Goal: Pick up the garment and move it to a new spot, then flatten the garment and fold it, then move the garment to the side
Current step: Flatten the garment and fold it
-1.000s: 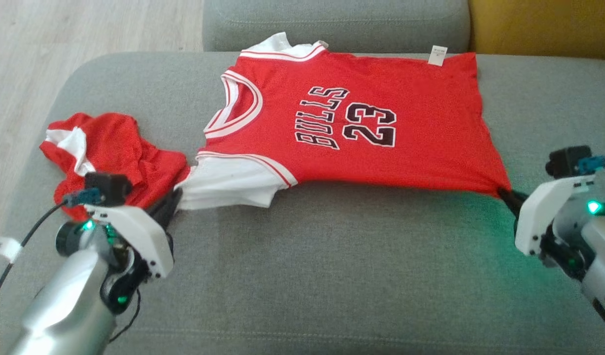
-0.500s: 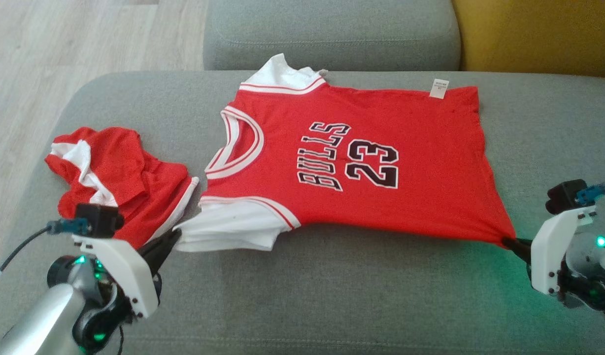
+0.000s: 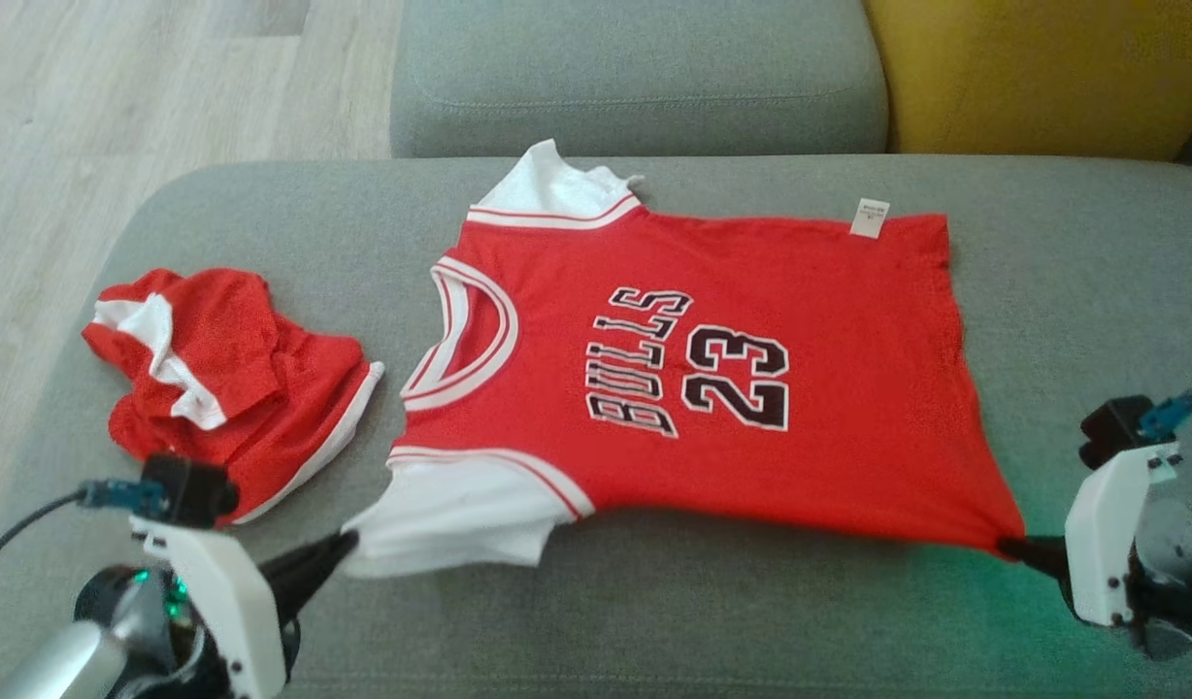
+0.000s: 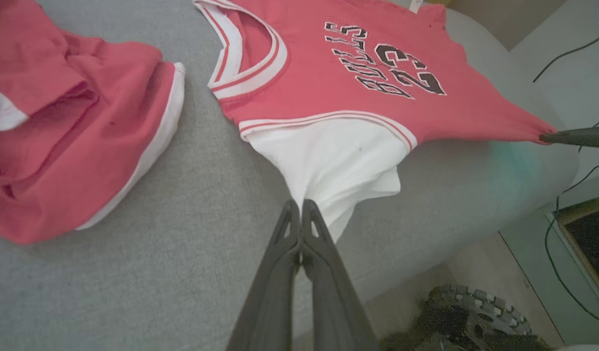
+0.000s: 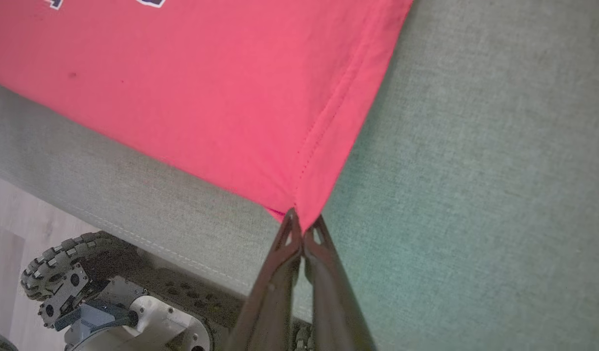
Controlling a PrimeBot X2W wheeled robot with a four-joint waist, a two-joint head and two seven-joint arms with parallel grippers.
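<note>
Between your left gripper (image 3: 347, 540) and right gripper (image 3: 1009, 548), both clamped on its near corners, the jersey (image 3: 751, 320) lies taut on the couch (image 3: 654, 621); you've dragged it nearer, almost flat for folding.

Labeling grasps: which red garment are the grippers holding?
The BULLS 23 jersey, spread flat; the crumpled red shorts lie untouched beside it.
</note>
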